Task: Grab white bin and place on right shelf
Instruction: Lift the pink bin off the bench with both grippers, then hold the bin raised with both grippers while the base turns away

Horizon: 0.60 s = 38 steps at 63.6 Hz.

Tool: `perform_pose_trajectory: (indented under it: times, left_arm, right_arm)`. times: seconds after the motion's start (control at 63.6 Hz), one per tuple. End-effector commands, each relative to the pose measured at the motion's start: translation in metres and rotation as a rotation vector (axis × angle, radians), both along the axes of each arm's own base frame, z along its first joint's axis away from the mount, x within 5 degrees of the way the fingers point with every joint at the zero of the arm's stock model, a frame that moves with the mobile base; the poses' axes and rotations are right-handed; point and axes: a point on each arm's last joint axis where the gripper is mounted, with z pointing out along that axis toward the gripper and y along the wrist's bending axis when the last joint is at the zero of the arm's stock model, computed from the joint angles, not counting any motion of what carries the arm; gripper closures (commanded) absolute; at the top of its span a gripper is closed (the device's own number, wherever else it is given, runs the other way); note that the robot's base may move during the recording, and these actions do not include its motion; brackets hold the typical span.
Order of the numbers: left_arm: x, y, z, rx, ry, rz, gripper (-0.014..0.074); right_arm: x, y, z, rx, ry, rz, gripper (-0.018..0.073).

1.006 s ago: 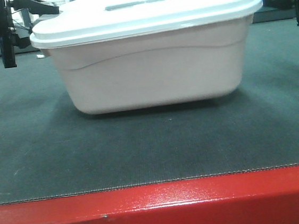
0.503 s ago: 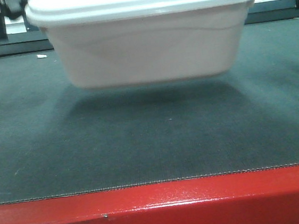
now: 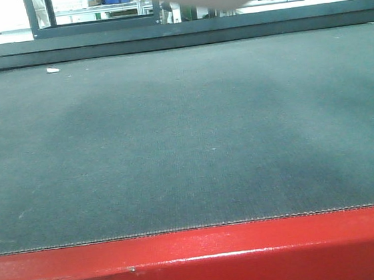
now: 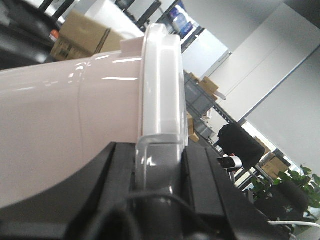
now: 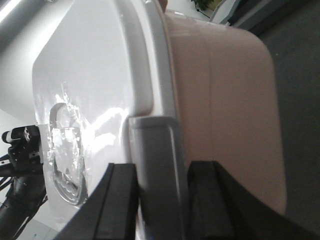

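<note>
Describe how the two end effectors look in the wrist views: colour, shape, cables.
Left end effector: two matte black, blocky fingers with flat inner faces and sloped outer edges. A thin dark cable loops across its base. Right end effector: the same black, squared fingers, with no cable showing. Neither shows any label, marking or colour other than black.

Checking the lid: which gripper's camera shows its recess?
The right gripper: its view shows the lid's oval recess on the white bin; the left gripper sees only rim and wall.

Pinkish-white bin (image 5: 235, 100), red frame (image 3: 253, 260)
</note>
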Motion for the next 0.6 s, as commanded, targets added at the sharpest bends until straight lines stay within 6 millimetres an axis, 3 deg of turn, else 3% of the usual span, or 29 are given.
perform_pose_trajectory:
  times: [0.0, 0.22, 0.582]
  left_arm:
    - [-0.056, -0.012, 0.052, -0.09, -0.194, -0.254, 0.0722]
    - [-0.063, -0.013, 0.059, -0.078, -0.221, -0.254, 0.0722]
    - [-0.063, -0.013, 0.058, -0.068, -0.22, -0.253, 0.0722]
  right_arm:
    - [-0.037, 0.015, 0.053, 0.132, -0.209, 0.17, 0.0461]
    - [-0.055, 0.019, 0.071, 0.122, -0.277, 0.17, 0.0461]
    - [-0.054, 0.018, 0.072, 0.118, -0.274, 0.15, 0.0461]
